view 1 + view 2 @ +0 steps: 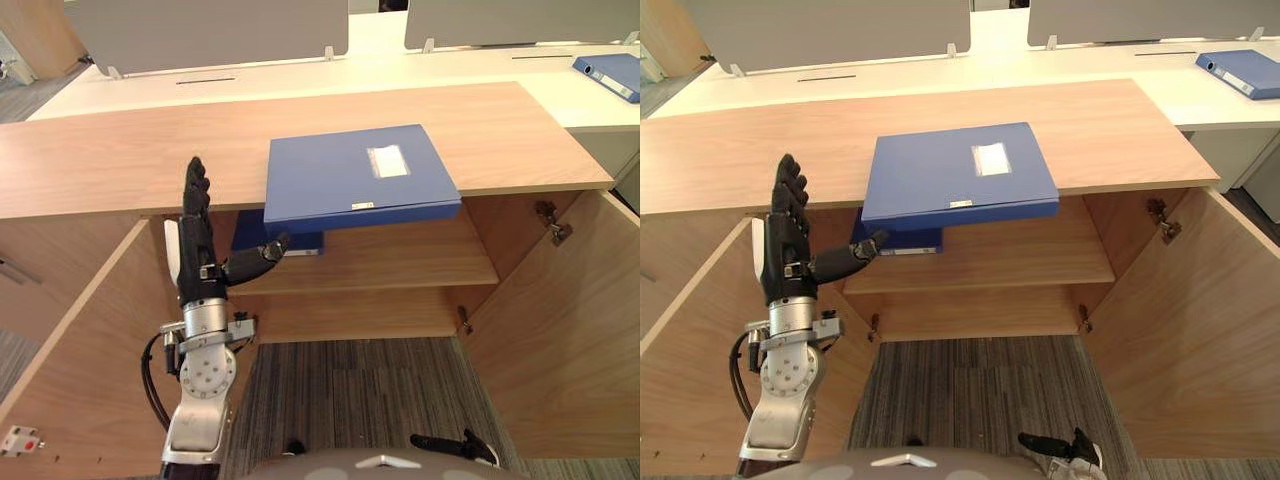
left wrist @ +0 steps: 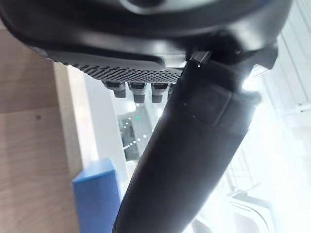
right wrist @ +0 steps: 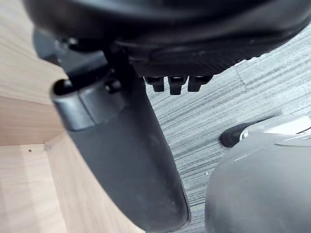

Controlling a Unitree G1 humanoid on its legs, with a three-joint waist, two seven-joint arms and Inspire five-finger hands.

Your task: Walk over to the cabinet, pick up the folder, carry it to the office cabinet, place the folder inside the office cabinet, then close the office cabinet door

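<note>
Blue and stiff-looking, the folder [image 1: 355, 180] lies flat on the wooden counter [image 1: 110, 150] at the centre of the frame. Its near edge juts past the counter's front, over the open cabinet [image 1: 380, 312]. A second blue folder [image 1: 300, 243] sits on the shelf [image 1: 400, 255] just beneath it.

The left robot hand [image 1: 197, 255] stands upright at lower left, fingers straight and thumb stuck out toward the lower folder. It holds nothing and is clear of the upper folder. The right robot hand [image 1: 452, 443] hangs low at the bottom edge; it is open.

The folder looks rigid, broad and smooth-faced. It is probably not heavy, but likely to slip from a one-sided pinch. The overhanging near edge seems the best hold, thumb above and fingers below, or one hand at each side.
</note>
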